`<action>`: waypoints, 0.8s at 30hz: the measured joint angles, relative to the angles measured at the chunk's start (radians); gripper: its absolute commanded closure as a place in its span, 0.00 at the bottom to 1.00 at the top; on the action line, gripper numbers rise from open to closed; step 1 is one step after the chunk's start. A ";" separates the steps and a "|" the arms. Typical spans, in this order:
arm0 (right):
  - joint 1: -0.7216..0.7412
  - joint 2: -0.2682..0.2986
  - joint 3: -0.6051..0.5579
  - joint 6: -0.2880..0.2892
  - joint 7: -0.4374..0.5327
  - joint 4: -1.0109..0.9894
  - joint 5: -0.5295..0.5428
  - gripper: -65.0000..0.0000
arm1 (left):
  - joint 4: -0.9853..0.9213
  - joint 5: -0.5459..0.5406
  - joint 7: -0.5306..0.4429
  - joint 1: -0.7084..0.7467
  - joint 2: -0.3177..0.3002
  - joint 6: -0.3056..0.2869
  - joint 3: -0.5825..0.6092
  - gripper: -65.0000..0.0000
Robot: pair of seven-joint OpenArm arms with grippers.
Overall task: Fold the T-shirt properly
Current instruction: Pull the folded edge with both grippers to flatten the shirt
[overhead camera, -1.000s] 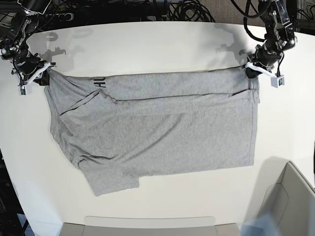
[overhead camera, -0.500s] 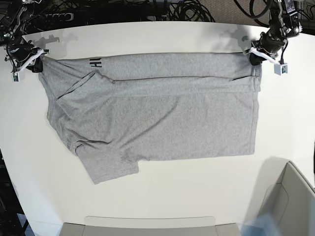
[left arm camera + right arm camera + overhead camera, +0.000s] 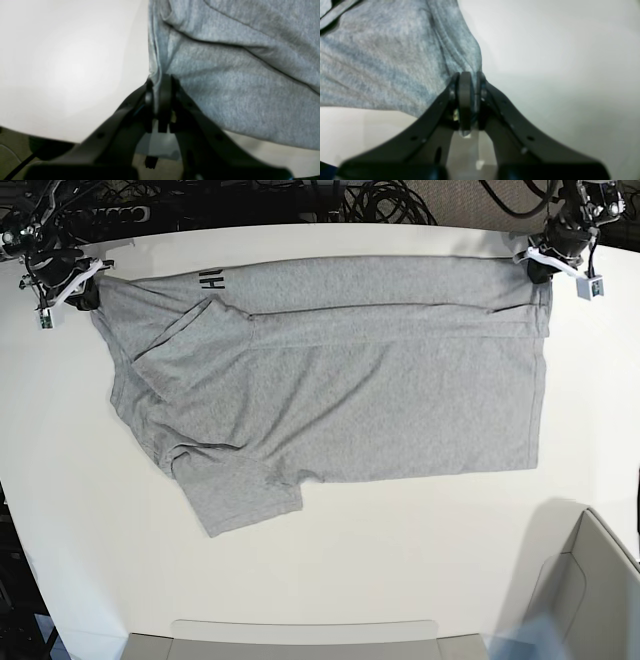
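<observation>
The T-shirt [image 3: 340,390] is held up off the table [image 3: 330,570] at its far edge by both grippers, the rest trailing onto the table, its long axis running side to side in the base view. The fabric is heather-grey jersey with a fine mottled knit and a soft, matte surface. The far edge is turned over in a narrow band, and black block lettering [image 3: 210,280] shows on that band near the view's left end. One short sleeve [image 3: 245,500] juts toward the near-left as a roughly square flap; a second sleeve lies folded over the body near the lettering. Shallow creases run along the length below the band.

The right gripper [image 3: 82,292] is clamped on the shirt's far corner at the view's left; the right wrist view shows its black jaws [image 3: 467,100] pressed together with bunched cloth between them. The left gripper [image 3: 540,268] is clamped on the far corner at the view's right; in the left wrist view [image 3: 158,100] a thin fold of hem passes between the closed jaws.

The table is white, smooth and matte, with a rounded far edge. Black cables [image 3: 380,200] are bundled beyond it. A pale grey bin [image 3: 590,590] stands at the near-right corner.
</observation>
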 measured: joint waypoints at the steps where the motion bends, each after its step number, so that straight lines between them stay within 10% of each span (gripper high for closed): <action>1: 0.000 -0.002 0.000 0.000 0.003 0.001 -0.006 1.00 | 0.000 0.005 0.000 0.000 0.000 0.000 0.000 1.00; 7: 0.035 -0.027 0.006 0.000 0.001 0.009 -0.073 1.00 | 0.000 0.004 0.000 -0.001 0.000 0.000 0.000 1.00; 14: 0.041 -0.074 0.005 0.000 -0.029 0.083 -0.138 0.76 | 0.051 0.053 0.012 0.007 0.002 0.027 -0.001 0.67; 24: 0.042 -0.092 0.001 0.000 -0.064 0.135 -0.163 0.65 | 0.122 0.077 0.048 0.039 0.011 0.046 0.002 0.67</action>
